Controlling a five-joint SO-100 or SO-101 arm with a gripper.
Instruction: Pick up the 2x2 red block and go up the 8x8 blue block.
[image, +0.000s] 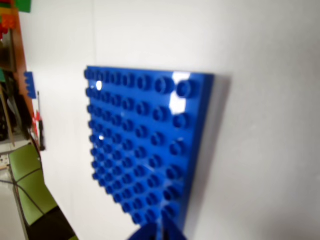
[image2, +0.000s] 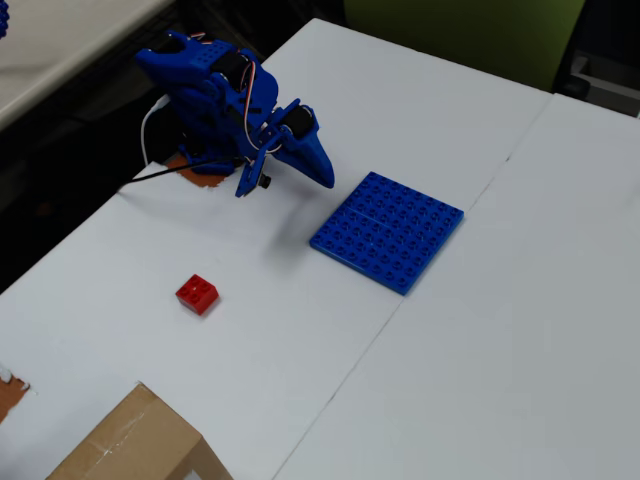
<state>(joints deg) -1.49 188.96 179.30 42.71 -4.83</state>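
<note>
The 2x2 red block (image2: 197, 293) lies on the white table, left of centre in the overhead view, with nothing touching it; it is out of the wrist view. The 8x8 blue block (image2: 388, 230) lies flat to its right and fills the middle of the wrist view (image: 145, 145). My gripper (image2: 322, 172) hangs above the table just left of the plate's far corner, well away from the red block. Its tips show at the bottom edge of the wrist view (image: 159, 234), pressed together and holding nothing.
A cardboard box (image2: 140, 440) stands at the table's near left corner. A seam (image2: 420, 270) runs between two white tabletops beside the plate. A green chair (image2: 470, 30) stands beyond the far edge. The arm's base (image2: 200, 90) sits by the left edge.
</note>
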